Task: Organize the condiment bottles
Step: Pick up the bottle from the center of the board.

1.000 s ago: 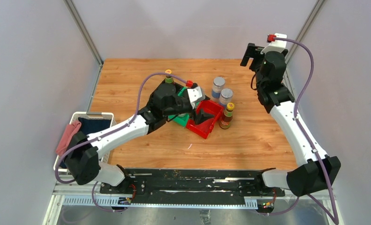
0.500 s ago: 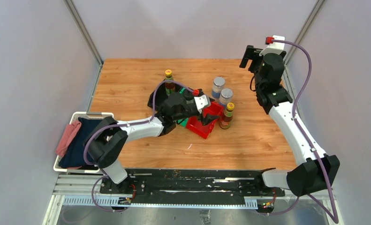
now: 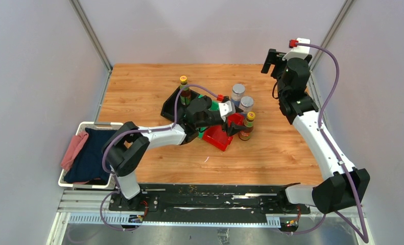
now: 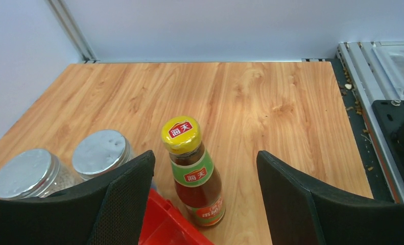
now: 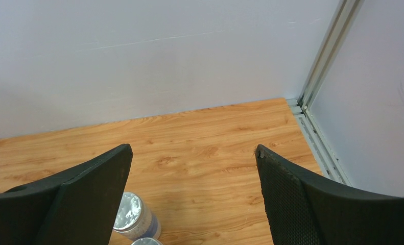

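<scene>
Condiment bottles cluster mid-worktop (image 3: 138, 81). A yellow-capped brown sauce bottle (image 4: 192, 173) stands just beside the red bin (image 3: 217, 138), between the left gripper's (image 3: 238, 126) spread fingers, which do not touch it. Two silver-lidded shakers (image 3: 237, 93) stand just behind. Bare wood runs from there to the right edge. The right gripper (image 5: 193, 148) hangs splayed near the far right corner.

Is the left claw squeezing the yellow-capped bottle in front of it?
No, the left wrist view shows the left gripper wide open, with a gap on each side of the yellow-capped bottle.
</scene>
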Controlling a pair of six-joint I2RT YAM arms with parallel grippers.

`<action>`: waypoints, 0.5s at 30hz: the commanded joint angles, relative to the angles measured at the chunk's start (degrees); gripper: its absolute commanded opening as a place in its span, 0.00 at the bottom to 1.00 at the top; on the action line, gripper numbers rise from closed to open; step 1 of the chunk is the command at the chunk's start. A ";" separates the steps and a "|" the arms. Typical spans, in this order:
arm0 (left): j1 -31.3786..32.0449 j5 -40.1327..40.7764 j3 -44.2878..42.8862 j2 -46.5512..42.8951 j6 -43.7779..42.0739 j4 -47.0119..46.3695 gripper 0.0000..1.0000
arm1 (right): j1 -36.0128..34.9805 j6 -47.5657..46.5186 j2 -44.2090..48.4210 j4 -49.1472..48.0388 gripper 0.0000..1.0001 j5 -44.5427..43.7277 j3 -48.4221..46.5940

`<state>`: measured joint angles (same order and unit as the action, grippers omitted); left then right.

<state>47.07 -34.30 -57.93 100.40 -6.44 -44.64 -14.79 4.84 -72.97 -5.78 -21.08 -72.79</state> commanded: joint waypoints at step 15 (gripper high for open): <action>1.22 -4.04 -5.97 6.17 2.83 0.95 0.77 | 0.37 -1.43 -0.08 -1.43 0.94 -1.68 0.09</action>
<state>47.51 -37.32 -61.63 104.95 -3.99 -43.57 -14.79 4.43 -73.03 -6.02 -21.23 -72.79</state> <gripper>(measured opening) 0.767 0.939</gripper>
